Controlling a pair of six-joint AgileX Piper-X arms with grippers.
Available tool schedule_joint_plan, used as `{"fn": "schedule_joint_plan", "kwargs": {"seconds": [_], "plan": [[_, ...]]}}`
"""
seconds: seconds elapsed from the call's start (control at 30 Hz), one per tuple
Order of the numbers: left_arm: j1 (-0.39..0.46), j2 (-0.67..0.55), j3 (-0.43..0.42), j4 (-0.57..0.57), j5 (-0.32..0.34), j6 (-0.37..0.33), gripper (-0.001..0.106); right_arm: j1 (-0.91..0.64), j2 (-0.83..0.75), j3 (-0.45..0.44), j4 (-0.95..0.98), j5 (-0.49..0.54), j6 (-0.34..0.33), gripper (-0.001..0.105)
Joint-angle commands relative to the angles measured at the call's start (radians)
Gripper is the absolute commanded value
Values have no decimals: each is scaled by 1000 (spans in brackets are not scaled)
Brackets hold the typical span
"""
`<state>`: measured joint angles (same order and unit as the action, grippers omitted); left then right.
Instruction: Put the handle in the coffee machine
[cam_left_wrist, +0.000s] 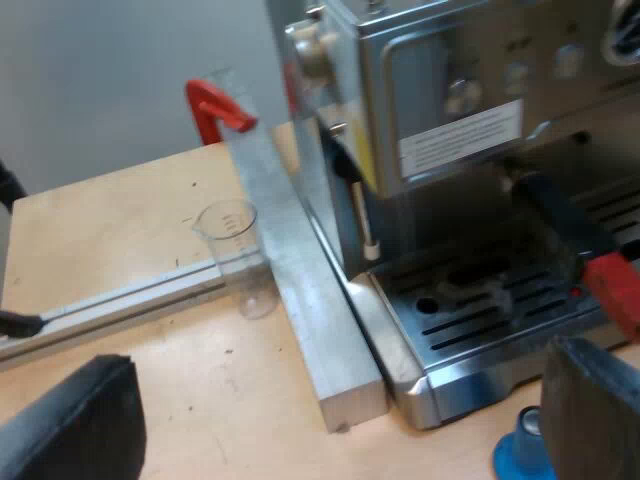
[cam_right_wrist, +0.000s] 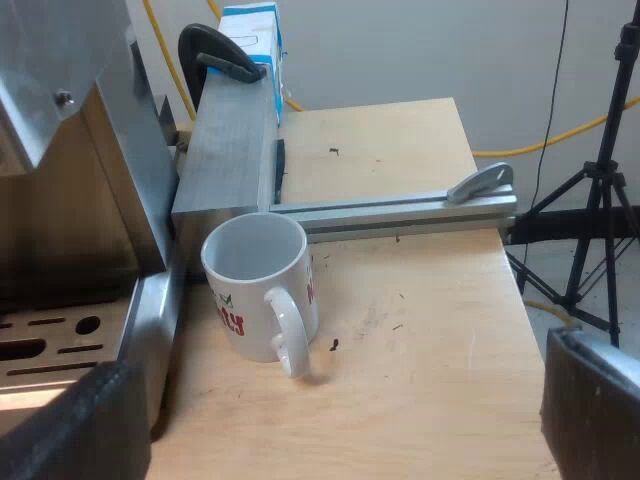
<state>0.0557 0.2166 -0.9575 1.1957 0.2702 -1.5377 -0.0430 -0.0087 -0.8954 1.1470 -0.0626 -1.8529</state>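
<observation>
finding the holder (cam_left_wrist: 562, 228) at the espresso machine's (cam_left_wrist: 440, 90) front, its red end out over the drip tray (cam_left_wrist: 480, 322), you have your left claw (cam_left_wrist: 340, 405) spread wide apart near a blue tamper (cam_left_wrist: 518, 456) on the worktop (cam_left_wrist: 110, 230), a measuring glass (cam_left_wrist: 238, 258) upright beside the machine. your right claw (cam_right_wrist: 335, 405) is spread apart too, over the worktop near an upright white mug (cam_right_wrist: 255, 290).

Light was soft and even, dull glare on espresso machine (cam_left_wrist: 450, 90) steel ahead of left gripper (cam_left_wrist: 330, 415), faint shadow under mug (cam_right_wrist: 255, 290) ahead of right gripper (cam_right_wrist: 337, 415).
</observation>
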Motion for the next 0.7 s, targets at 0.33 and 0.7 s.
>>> {"fn": "schedule_joint_plan", "kwargs": {"seconds": [0.33,0.7], "plan": [[-70,-1,186,-81,-73,-14,81,-3,-28,228,-132,-11,16,80],[-70,-1,293,-81,-73,-14,81,-3,-26,312,-140,-11,16,80]]}}
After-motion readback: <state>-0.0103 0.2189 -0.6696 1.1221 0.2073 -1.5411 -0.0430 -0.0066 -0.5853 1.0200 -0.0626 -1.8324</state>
